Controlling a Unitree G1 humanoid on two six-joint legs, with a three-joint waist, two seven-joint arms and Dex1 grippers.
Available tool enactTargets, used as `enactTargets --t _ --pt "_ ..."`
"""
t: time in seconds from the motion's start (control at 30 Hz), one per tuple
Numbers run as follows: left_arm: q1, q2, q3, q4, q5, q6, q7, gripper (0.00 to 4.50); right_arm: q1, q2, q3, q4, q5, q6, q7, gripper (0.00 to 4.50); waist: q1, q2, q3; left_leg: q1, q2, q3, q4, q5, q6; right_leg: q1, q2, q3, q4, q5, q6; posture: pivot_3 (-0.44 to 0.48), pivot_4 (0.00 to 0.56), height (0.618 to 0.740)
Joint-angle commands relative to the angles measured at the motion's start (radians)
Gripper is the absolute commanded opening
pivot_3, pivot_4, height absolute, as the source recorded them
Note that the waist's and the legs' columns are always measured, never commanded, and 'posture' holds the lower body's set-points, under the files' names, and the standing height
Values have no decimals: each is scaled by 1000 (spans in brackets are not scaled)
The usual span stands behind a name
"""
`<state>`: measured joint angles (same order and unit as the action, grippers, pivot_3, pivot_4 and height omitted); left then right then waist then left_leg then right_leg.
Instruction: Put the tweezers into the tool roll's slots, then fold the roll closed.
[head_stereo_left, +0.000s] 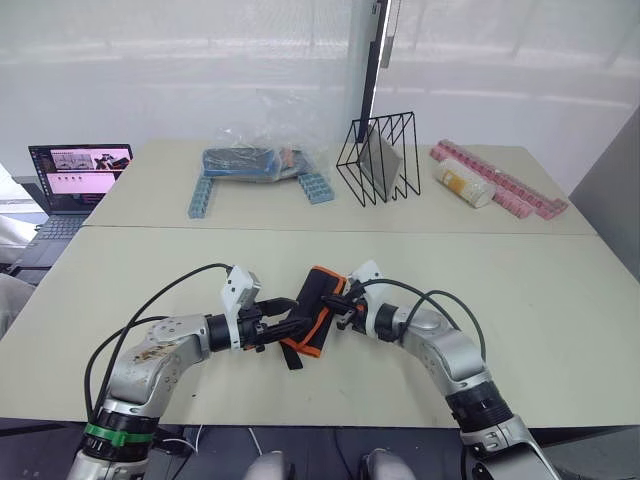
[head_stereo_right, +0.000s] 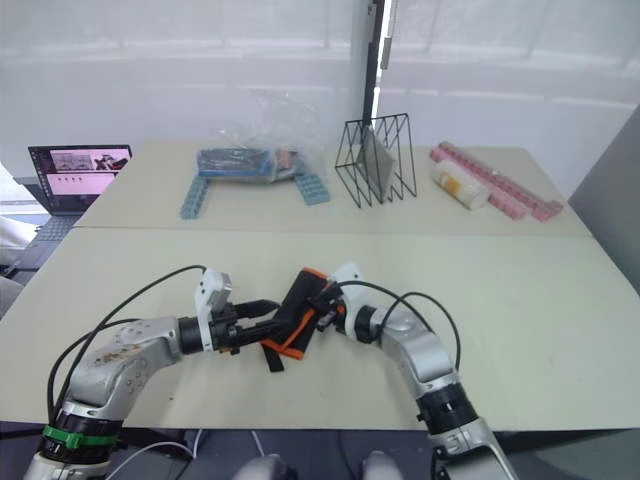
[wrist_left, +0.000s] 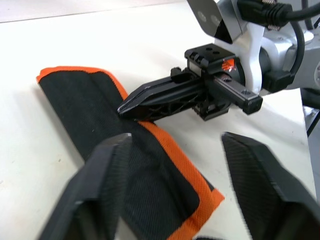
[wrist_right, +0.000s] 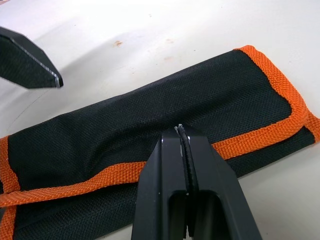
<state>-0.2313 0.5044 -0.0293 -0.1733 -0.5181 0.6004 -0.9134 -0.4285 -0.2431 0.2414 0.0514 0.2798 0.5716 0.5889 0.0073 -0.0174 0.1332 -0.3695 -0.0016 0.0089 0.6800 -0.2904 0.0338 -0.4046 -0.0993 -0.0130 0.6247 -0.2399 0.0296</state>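
The tool roll (head_stereo_left: 315, 310) lies folded shut on the near table, a black fabric bundle with orange trim, also seen close up (wrist_right: 150, 115). Its slots and the tweezers are hidden from view. My left gripper (head_stereo_left: 288, 326) is open, one finger (wrist_left: 107, 170) over the roll's near end and the other beside it. From the other side, my right gripper (head_stereo_left: 340, 300) is shut, and its joined fingertips (wrist_right: 180, 132) rest on the roll's orange-trimmed edge. A short black cord (head_stereo_left: 291, 358) sticks out from under the roll.
On the far table are a clear plastic bag (head_stereo_left: 255, 158) over blue blocks, a black wire rack (head_stereo_left: 380, 160), a pale cylinder (head_stereo_left: 462, 184) and pink blocks (head_stereo_left: 505, 188). A laptop (head_stereo_left: 80, 172) stands at the far left.
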Motion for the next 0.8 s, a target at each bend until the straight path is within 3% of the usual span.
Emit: enactTargets --t 0.03,0.17,0.67,0.8 --pt "-4 8 -21 39 37 -77 -31 1364 35 -17 23 55 -39 66 -12 0 0 0 0 0 0 0 0 0 0 0 0 0 0 0 0 0 150 722" --pt "-9 5 -51 75 68 -117 -47 25 34 -18 22 52 -38 71 -10 0 0 0 0 0 0 0 0 0 0 0 0 0 0 0 0 0 150 722" --pt "-32 -40 -249 246 291 -218 -18 25 30 -22 19 15 -32 99 -10 0 5 1 -1 1 0 0 0 0 0 1 -3 0 0 0 0 0 150 722" --pt "-17 -43 -275 276 328 -217 -7 25 33 -24 8 -45 -15 -22 52 0 8 1 -2 1 -1 0 0 0 0 2 -6 -1 0 0 0 0 150 722"
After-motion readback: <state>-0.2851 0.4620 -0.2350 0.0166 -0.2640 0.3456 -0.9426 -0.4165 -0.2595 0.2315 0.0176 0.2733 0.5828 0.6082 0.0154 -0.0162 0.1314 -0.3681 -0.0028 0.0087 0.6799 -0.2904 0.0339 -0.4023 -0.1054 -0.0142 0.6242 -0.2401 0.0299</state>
